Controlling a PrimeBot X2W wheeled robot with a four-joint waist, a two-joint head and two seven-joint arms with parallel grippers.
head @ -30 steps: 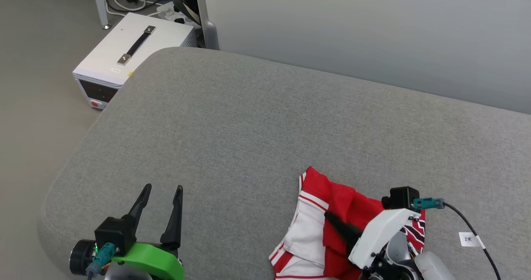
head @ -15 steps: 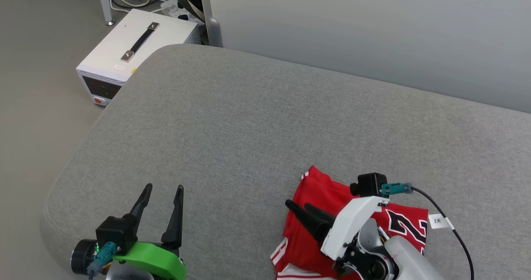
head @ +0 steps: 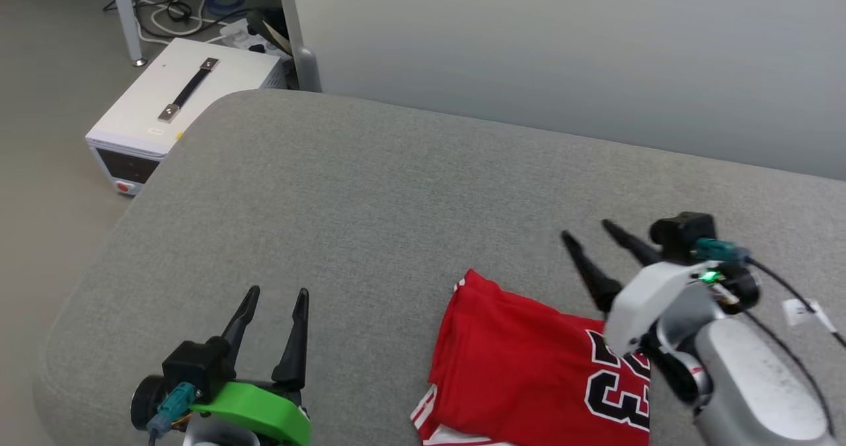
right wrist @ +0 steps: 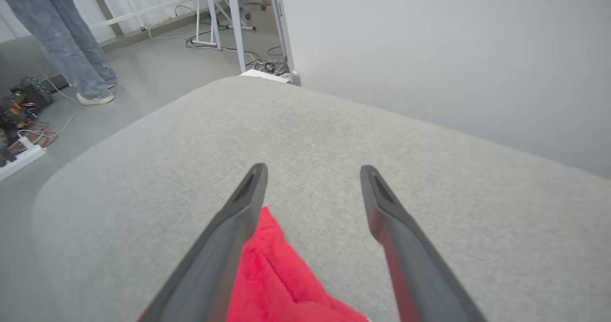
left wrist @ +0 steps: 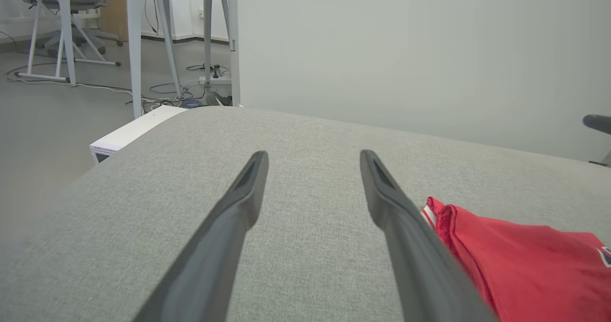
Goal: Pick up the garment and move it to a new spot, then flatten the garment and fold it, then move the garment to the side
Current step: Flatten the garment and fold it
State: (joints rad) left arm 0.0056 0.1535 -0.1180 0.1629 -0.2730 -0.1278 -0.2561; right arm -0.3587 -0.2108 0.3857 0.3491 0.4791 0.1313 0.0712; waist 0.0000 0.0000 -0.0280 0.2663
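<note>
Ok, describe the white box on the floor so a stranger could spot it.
Find the big grey cushion; on the floor just past its far left corner sits the white box. It is a low case with a black strap handle on top and a red button on its dark front, unlike the loose cables behind it.

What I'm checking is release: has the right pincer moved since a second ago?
Yes. The right pincer moved off the garment, farther back across the cushion.
</note>
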